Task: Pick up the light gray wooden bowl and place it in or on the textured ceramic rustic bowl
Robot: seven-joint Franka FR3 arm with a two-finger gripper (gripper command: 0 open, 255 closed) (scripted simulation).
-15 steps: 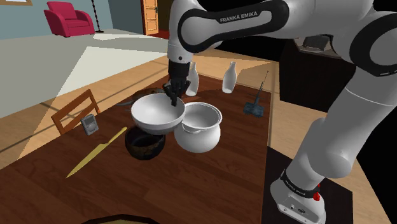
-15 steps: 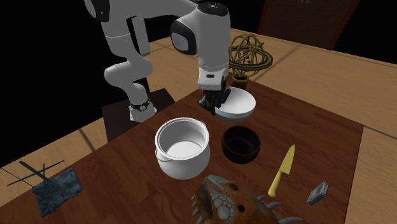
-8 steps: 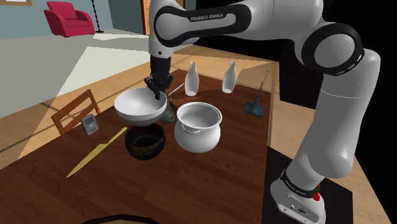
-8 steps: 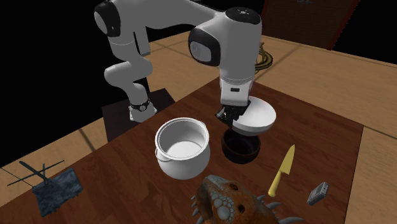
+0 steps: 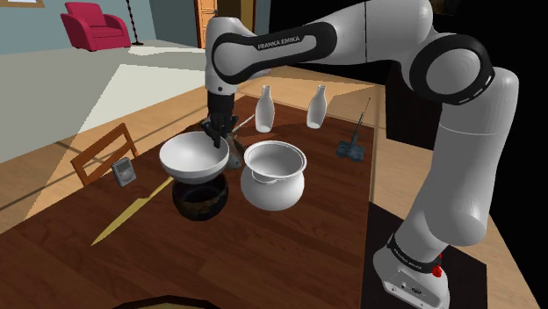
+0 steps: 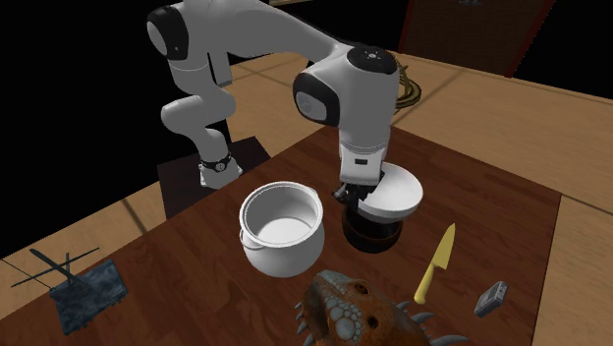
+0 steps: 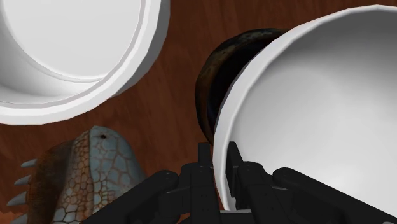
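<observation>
My gripper [image 7: 217,159] pinches the rim of the white bowl [image 7: 318,114]. It hangs just over the dark bowl [image 7: 210,83] under my fingers. I should go down slowly, line it up, then let go.

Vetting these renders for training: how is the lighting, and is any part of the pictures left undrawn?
Shoulder view: floor bright with sunlight, near table dim. Second exterior view: pure black area beyond the floor, nothing drawn there. Wrist view: white bowl, clasped by the hand, evenly lit without glare; dark bowl beyond it nearly black inside.
</observation>
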